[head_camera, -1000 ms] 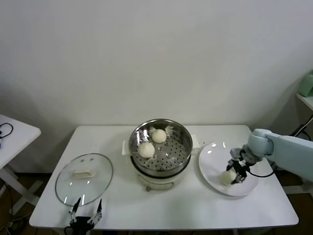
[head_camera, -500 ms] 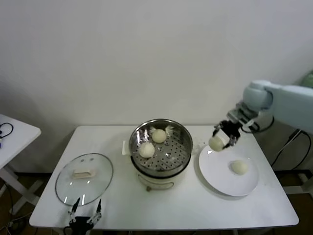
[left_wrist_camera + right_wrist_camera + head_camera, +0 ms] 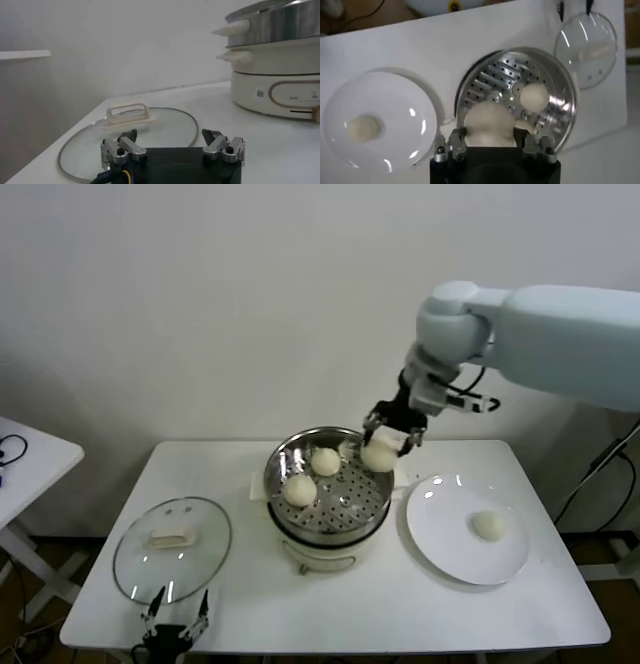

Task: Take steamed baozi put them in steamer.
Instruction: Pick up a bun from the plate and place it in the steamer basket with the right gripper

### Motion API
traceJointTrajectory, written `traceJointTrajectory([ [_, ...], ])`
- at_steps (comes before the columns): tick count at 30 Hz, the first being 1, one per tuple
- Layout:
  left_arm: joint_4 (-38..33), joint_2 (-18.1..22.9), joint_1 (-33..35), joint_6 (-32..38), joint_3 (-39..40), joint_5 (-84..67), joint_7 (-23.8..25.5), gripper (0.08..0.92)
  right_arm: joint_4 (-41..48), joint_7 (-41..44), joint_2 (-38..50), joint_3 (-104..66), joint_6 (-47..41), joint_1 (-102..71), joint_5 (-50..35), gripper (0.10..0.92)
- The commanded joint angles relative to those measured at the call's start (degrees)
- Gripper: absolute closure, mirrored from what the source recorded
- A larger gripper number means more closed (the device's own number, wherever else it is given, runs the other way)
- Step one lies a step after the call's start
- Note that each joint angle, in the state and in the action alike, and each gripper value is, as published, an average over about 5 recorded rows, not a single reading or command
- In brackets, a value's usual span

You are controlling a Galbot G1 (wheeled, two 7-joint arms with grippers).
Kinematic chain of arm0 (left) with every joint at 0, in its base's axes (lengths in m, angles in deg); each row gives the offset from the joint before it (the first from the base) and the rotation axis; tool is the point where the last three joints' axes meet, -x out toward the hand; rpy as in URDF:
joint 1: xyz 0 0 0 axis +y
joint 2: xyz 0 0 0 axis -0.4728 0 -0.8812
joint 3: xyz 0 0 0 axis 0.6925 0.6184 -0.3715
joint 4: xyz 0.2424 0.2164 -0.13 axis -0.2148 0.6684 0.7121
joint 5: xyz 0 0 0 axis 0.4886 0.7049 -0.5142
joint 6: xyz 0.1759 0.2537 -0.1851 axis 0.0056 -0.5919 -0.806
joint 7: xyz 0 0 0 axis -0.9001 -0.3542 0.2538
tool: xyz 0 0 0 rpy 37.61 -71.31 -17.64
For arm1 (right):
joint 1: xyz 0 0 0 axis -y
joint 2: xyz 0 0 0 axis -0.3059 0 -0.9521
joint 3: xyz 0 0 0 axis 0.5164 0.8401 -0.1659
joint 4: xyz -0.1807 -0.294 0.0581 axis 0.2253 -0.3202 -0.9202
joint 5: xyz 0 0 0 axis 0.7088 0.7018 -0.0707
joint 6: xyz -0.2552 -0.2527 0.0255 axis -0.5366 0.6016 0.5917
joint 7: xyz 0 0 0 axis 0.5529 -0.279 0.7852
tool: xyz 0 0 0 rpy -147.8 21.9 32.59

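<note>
My right gripper (image 3: 386, 444) is shut on a cream-white steamed baozi (image 3: 379, 456) and hangs over the right inner edge of the steel steamer (image 3: 279, 460). In the right wrist view the held baozi (image 3: 489, 122) fills the gap between the fingers (image 3: 456, 140), above the perforated tray (image 3: 492, 80). Two baozi (image 3: 300, 490) (image 3: 325, 461) lie on that tray. One more baozi (image 3: 489, 525) rests on the white plate (image 3: 440, 529) to the right of the steamer. My left gripper (image 3: 176, 620) is parked open at the table's front left edge.
The glass lid (image 3: 172, 549) with a white handle lies flat left of the steamer, just beyond the left gripper (image 3: 170, 138). The steamer's white base (image 3: 280, 95) stands mid-table. A second white table (image 3: 25, 459) is at far left.
The right gripper lifted a baozi off the plate and carried it up and left to the steamer's right edge. One baozi stays on the plate. The left arm has not moved.
</note>
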Motion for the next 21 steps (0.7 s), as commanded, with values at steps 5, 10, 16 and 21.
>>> traceJointTrajectory([
  [5, 0.38, 0.01, -0.16, -0.02, -0.12, -0.08, -0.01, 0.177, 2.85, -4.24, -9.57, -5.7, 2.43, -20.34, 20.79, 0.381],
  [10, 1.01, 0.01, -0.47, 0.09, -0.13, -0.07, -0.04, 0.177, 3.53, -4.22, -10.51, -5.87, 2.23, -22.43, 21.5, 0.38],
  [16, 1.51, 0.21, -0.79, 0.25, 0.11, 0.07, -0.11, 0.177, 4.67, -4.99, -11.09, -6.26, 1.88, -23.51, 22.06, 0.381],
  [21, 1.57, 0.2, -0.89, 0.26, 0.08, 0.07, -0.13, 0.177, 5.92, -4.95, -11.81, -7.08, 2.24, -23.97, 22.69, 0.381],
])
